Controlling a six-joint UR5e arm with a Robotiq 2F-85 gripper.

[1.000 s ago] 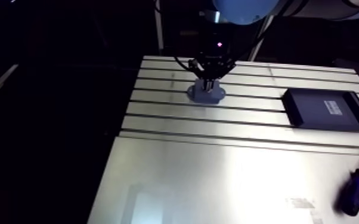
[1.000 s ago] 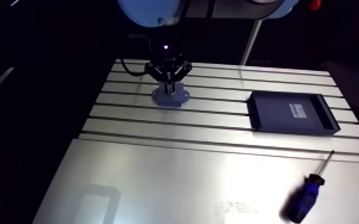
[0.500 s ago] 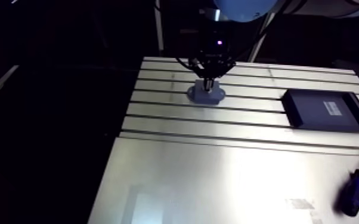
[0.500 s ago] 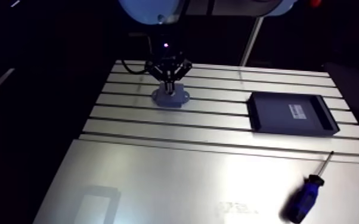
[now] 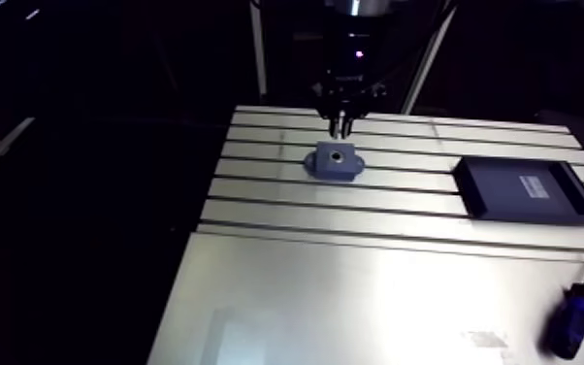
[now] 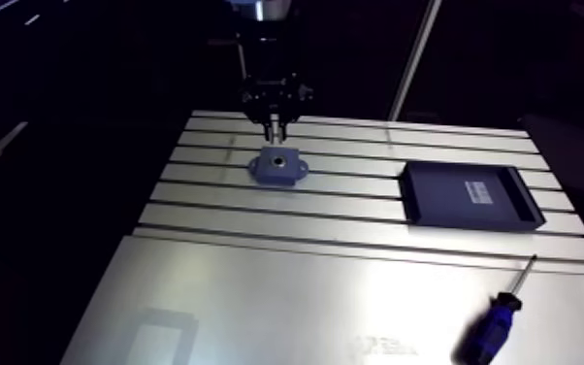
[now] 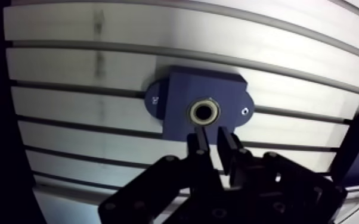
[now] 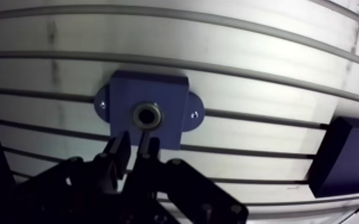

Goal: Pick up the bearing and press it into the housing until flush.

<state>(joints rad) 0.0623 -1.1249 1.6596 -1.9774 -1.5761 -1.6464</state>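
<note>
Hand [image 7: 212,133] risen above bearing [image 7: 204,111] in housing [image 7: 173,116].

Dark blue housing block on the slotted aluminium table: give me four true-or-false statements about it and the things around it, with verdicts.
1. The metal ring bearing sits in the bore of the dark blue housing block. True.
2. The gripper carries the bearing. False: it hangs clear above the housing, and the bearing is in the bore.
3. The blue-handled screwdriver lies on the smooth part of the aluminium table, far from the housing. True.
4. The flat black tray touches the housing. False: bare slotted table separates them.
</note>
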